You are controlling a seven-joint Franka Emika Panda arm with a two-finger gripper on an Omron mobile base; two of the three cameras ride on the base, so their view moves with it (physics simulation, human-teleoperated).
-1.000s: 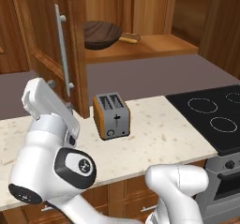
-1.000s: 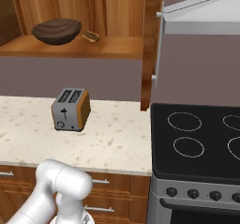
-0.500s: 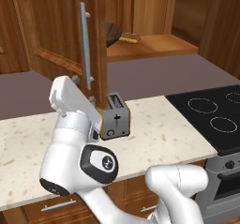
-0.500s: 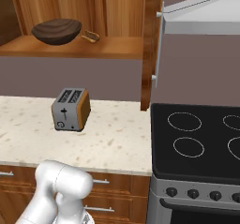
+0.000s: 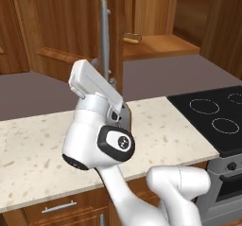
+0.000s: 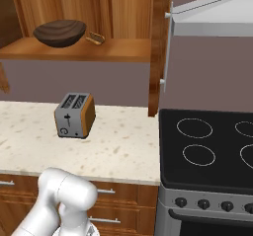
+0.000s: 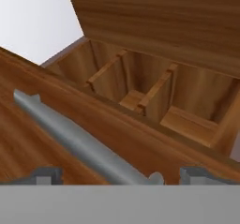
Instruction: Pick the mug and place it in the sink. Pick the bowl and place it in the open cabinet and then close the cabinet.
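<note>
So from my seat I've got the bowl (image 6: pixel 60 33) sitting on the shelf inside the cabinet (image 6: pixel 79 50), with a small tan thing (image 6: pixel 96 37) just beside it on its right. In the left base view the cabinet door (image 5: pixel 61 29) stands partly swung, its silver bar handle (image 5: pixel 105 40) running straight up right above the arm's wrist. Through the hand view I'm looking at that same handle (image 7: pixel 79 141) from close up, lying diagonally across the wood. The gripper (image 7: pixel 117 175) has its fingers spread wide, one tip on each side of the bar's lower end, not pinching anything as far as I can see. The toaster (image 6: pixel 75 115) sits on the speckled counter (image 6: pixel 118 151) under the shelf, and the black stove (image 6: pixel 210 151) is off to the right.
</note>
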